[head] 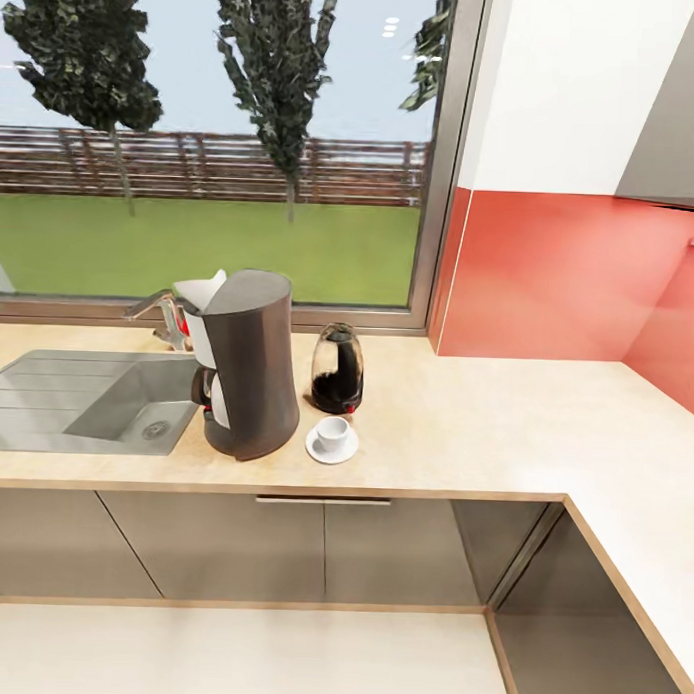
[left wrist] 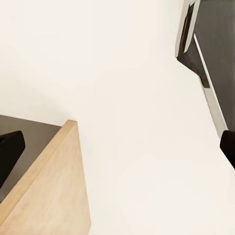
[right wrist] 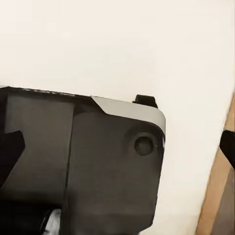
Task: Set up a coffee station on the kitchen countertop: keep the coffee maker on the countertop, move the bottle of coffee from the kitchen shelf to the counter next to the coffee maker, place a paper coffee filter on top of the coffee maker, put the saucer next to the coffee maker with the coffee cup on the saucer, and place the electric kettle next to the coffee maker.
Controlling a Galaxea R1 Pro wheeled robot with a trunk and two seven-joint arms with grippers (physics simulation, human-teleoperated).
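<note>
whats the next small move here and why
Probably turn away toward the kitchen shelf to fetch the bottle of coffee. On the countertop the coffee maker already has the kettle beside it and the cup sitting on the saucer next to it, with something white on top, perhaps the filter. No coffee bottle stands there.

One coffee maker (head: 248, 364), one kettle (head: 337, 369), one cup (head: 332, 433) and one saucer (head: 331, 449) were counted.
</note>
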